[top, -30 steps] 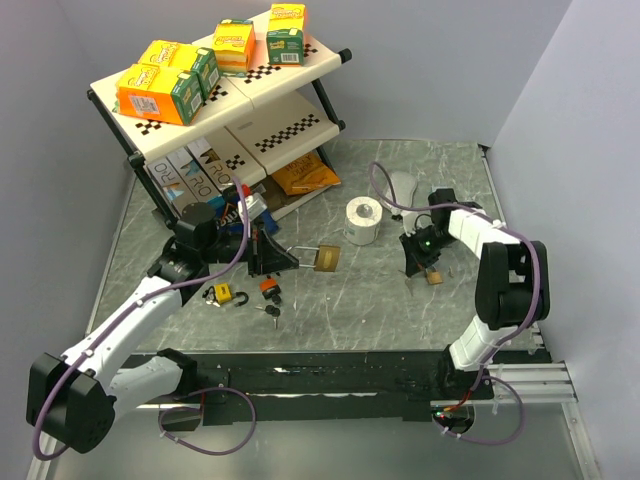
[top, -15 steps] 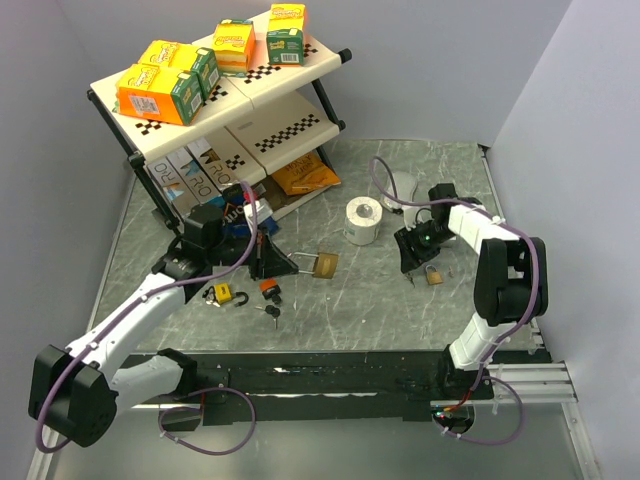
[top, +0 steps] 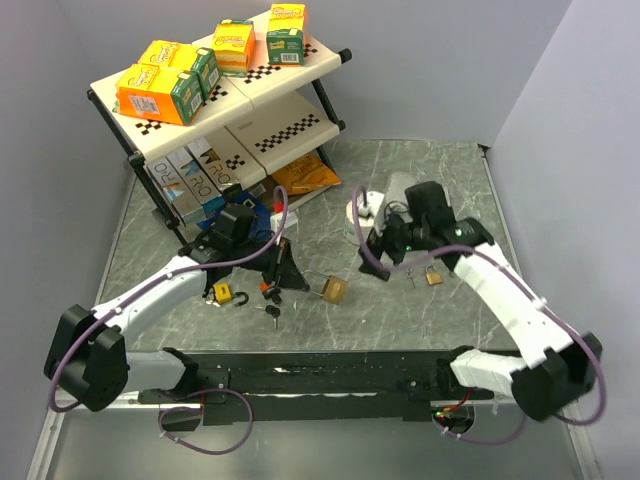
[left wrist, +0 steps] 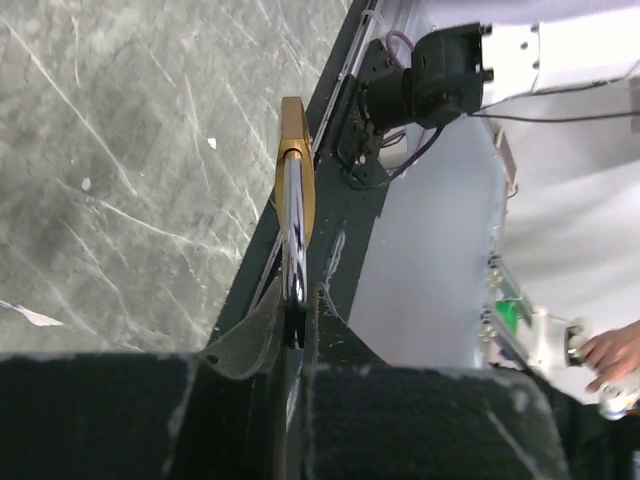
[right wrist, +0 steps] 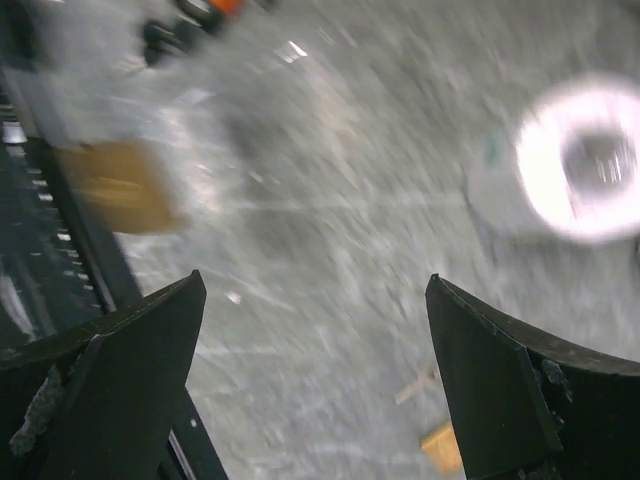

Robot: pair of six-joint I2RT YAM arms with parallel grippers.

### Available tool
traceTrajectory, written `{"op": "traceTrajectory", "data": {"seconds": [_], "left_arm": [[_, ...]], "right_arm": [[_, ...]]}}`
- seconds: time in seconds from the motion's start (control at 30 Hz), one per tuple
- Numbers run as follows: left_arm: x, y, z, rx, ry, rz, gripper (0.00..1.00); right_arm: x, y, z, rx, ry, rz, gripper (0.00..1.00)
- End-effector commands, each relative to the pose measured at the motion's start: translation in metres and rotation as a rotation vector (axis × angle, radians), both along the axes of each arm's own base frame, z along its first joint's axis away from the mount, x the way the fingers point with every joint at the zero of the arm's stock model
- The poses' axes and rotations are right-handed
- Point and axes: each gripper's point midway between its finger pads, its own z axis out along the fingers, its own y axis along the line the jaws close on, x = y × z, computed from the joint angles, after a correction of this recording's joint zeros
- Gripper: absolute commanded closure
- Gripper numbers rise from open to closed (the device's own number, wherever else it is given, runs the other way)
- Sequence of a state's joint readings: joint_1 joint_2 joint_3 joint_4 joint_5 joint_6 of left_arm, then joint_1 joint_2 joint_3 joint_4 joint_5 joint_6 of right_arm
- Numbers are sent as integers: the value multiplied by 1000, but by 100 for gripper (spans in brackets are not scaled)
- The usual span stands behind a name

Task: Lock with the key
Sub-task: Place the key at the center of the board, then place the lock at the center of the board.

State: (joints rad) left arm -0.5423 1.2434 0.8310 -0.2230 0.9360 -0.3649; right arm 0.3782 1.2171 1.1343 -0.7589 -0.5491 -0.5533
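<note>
The bench (top: 440, 180) carries a shelf rack (top: 290, 130) at its 10 o'clock corner, with a white roll (top: 356, 216) just past centre toward 1 o'clock. The left pincer (top: 296, 281) is clamped tight on the steel shackle of a brass padlock (top: 335, 291), which is held out sideways toward 6 o'clock of the bench centre, close to the near edge. The right pincer (right wrist: 315, 285) is spread as wide as it goes and nothing is held in it; it is seen between the roll and the padlock.

A smaller brass padlock (top: 433, 277) lies at 4 o'clock, with a thin pale piece just beside it that may be a key; this is too small to be told. More locks (top: 225, 293) and keys (top: 272, 312) lie at 8 o'clock.

Only the holding of the padlock is judged done. No key is gripped or seen in the lock, so fetching, inserting and turning are left.
</note>
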Motion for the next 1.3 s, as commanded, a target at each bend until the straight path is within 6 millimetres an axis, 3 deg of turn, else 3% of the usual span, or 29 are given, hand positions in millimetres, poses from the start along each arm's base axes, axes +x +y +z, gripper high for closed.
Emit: {"op": "traceTrajectory", "data": {"seconds": [0.0,0.13,0.37,0.7,0.97,1.03,1.17,1.2,1.27], "left_arm": [[5,-14,42,-99,9,-8,99],[3,-20,54,-147,4,-5,99],[0,-23,58,-156,24,-12,99],[-4,-22,59,-165,72,-5,99],[-1,-22,68,-201,65,0,99],[1,-22,67,-198,61,8,99],[1,-21,64,-186,57,14,98],[2,-20,62,-180,55,17,91],[6,-18,60,-172,47,36,70]], "right_arm": [[-33,31,19,49,-95,135,1],[-59,62,19,18,-154,250,1],[-68,90,3,-44,-142,309,1],[-54,95,-8,-117,-209,268,16],[-53,94,-14,-128,-185,241,14],[-53,94,-14,-128,-186,239,20],[-53,93,-11,-120,-185,223,45],[-52,92,-10,-115,-187,217,54],[-49,89,-10,-107,-170,189,64]]}}
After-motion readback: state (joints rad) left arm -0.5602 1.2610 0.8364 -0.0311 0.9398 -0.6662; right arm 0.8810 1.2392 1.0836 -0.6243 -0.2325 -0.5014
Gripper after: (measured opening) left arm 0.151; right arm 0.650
